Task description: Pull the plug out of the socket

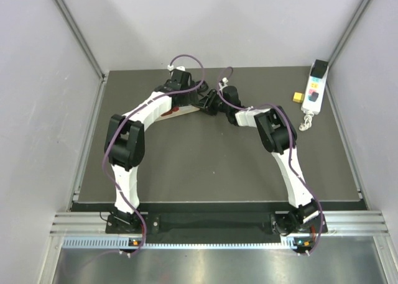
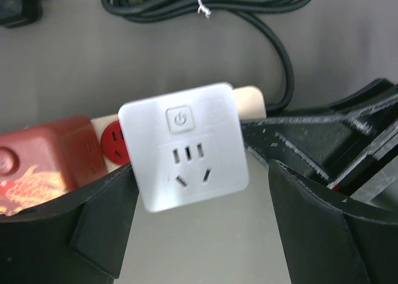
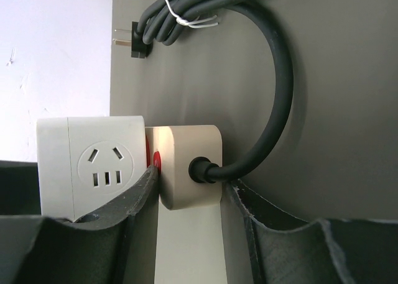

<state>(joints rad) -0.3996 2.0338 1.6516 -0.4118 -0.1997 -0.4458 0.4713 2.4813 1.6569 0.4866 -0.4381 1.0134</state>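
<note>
A white cube plug adapter [image 2: 183,146] sits in the beige power strip [image 3: 186,166] with red sockets. It also shows in the right wrist view [image 3: 93,163]. My left gripper [image 2: 200,172] is open and straddles the adapter. Its left finger [image 2: 93,228] is at the adapter's edge and its right finger [image 2: 311,222] stands clear of it. My right gripper [image 3: 189,178] is shut on the cable end of the strip, with a finger on each side. In the top view both grippers, the left [image 1: 185,92] and the right [image 1: 211,102], meet at the strip [image 1: 177,112] at the back of the table.
A red block-shaped plug [image 2: 43,163] sits on the strip beside the adapter. The strip's black cable [image 2: 205,1] lies coiled behind, its own plug [image 3: 132,45] loose. A white power strip with coloured sockets and a small yellow block [image 1: 299,97] lie at the back right.
</note>
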